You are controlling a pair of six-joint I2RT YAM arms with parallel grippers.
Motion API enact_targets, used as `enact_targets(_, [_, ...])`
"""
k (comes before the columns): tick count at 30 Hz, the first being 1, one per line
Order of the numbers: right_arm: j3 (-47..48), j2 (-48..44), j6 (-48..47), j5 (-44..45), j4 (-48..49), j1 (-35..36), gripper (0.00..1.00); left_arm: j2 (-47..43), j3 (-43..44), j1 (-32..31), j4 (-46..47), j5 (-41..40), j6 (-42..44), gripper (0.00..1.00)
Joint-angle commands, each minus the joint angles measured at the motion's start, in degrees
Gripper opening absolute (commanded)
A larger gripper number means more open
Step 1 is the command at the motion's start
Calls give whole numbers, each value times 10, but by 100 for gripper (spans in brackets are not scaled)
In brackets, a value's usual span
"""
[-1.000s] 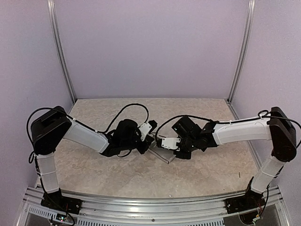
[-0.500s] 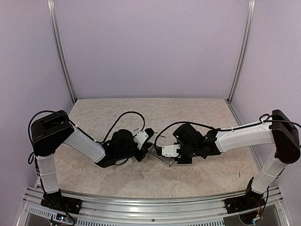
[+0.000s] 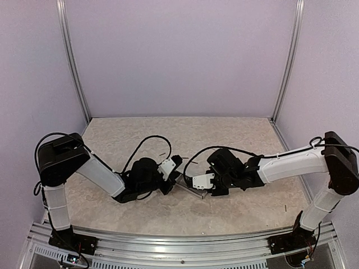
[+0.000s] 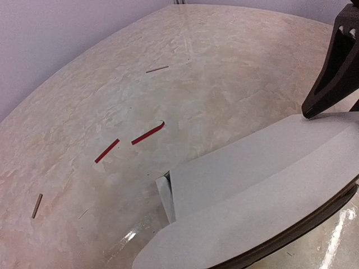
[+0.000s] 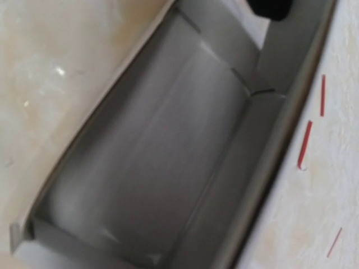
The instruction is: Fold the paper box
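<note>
The paper box (image 3: 190, 192) lies on the worktop (image 3: 224, 134) near its middle. My left jaws sit at its 9 o'clock and my right jaws at its 3 o'clock. From my left wrist, two thin strips (image 4: 148, 133) lie on the worktop at the box's 10 o'clock, apart from it.

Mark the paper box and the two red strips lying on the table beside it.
paper box (image 5: 162, 151): right wrist view, on its grey inner floor.
hooked red strip (image 4: 147, 134): left wrist view, on its middle.
straight red strip (image 4: 106, 151): left wrist view, on its middle.
</note>
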Motion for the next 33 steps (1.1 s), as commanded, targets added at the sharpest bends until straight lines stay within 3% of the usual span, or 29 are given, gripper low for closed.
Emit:
enact_targets(1, [-27,-20,-32,2,19,8,36,22,-19,-10,-48,-6,20,0])
enact_targets(33, [-53,-62,-68,-2,10,9,42,-11,-24,-28,-110,-61,48,6])
